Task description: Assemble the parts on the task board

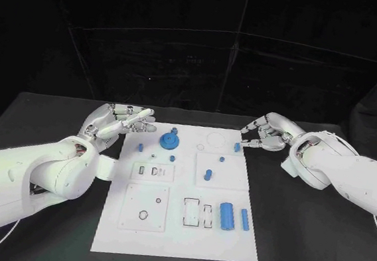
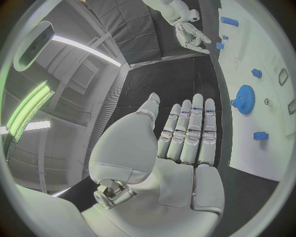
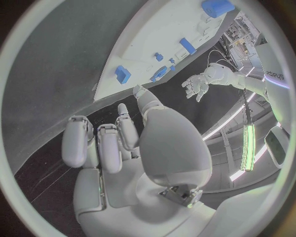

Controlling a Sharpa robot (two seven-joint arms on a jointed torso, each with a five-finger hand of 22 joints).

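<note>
At the far left corner of the task board the left hand hovers with fingers straight and apart, holding nothing; the blue gear lies on the board just beside it. Off the far right corner the right hand has its fingers curled in, nothing seen between them, near a small blue part. From the left wrist the flat palm is plain; the right wrist view shows the curled fingers
</note>
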